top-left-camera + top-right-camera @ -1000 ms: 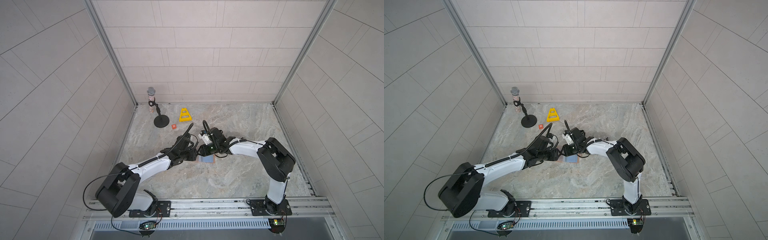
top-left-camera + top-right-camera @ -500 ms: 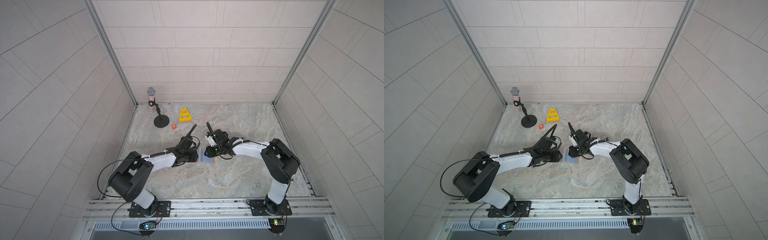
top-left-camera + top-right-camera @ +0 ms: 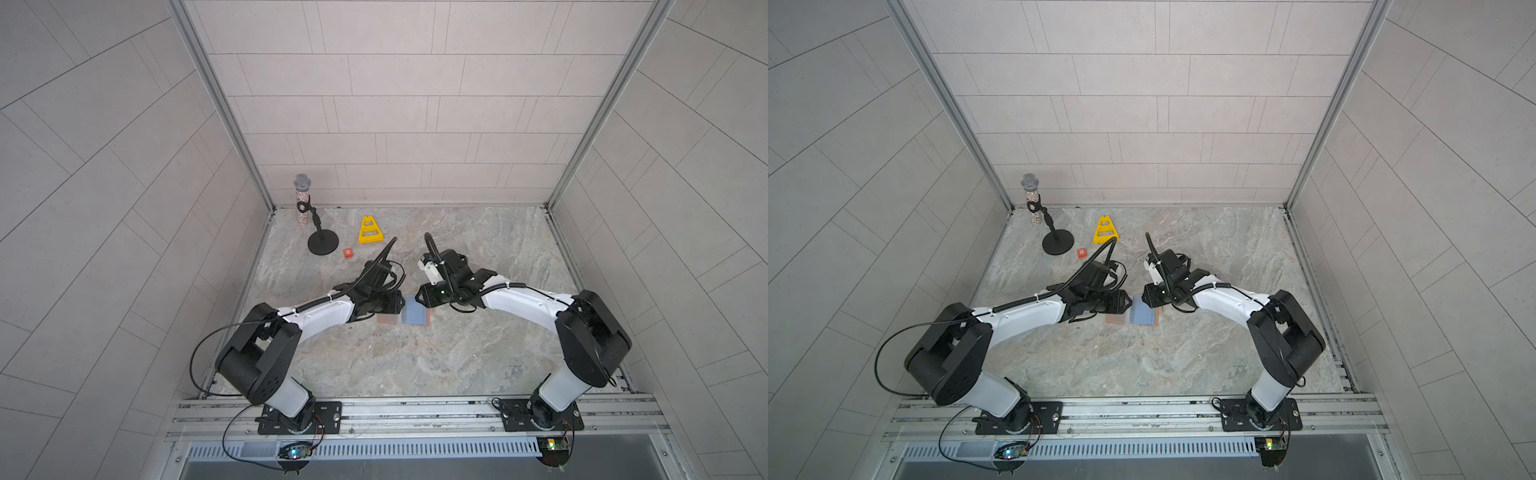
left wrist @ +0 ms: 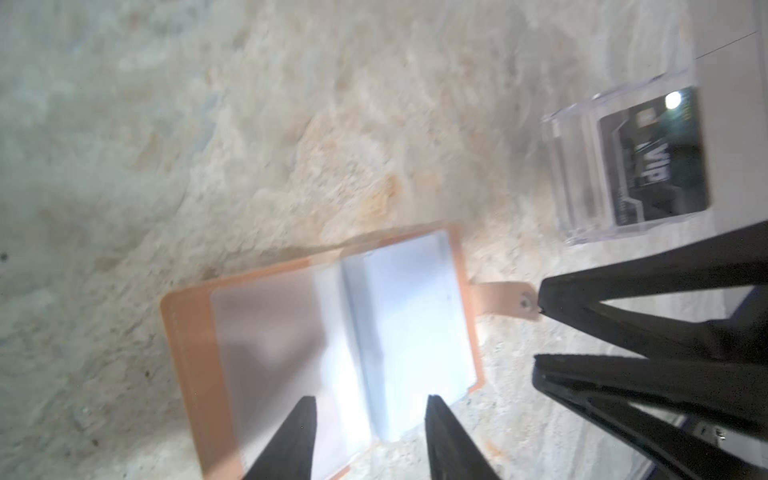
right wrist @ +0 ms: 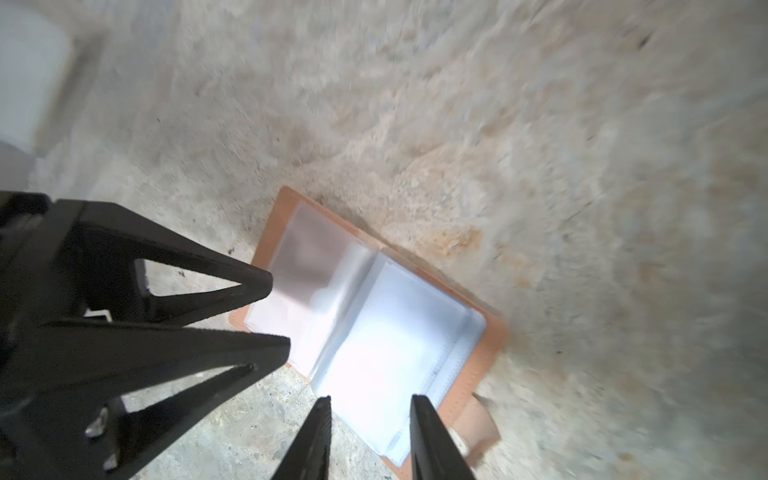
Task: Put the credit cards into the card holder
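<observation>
You have the flat tan-pink leather-like card holder (image 3: pixel 409 316) lying open on the marbled grey tabletop (image 3: pixel 457 365), just below the centre of the frame in both top views, blue-grey clear sleeves facing up. Your left gripper (image 4: pixel 370 401) hangs over one edge, jaws apart with nothing between them. Your right gripper (image 5: pixel 372 399) stands at the opposite edge by the snap tab (image 4: pixel 505 301), jaws likewise parted and empty. The left wrist view shows the black "VIP" credit card (image 4: pixel 656 158) sitting in a clear plastic box (image 4: pixel 573 166), apart from the holder.
</observation>
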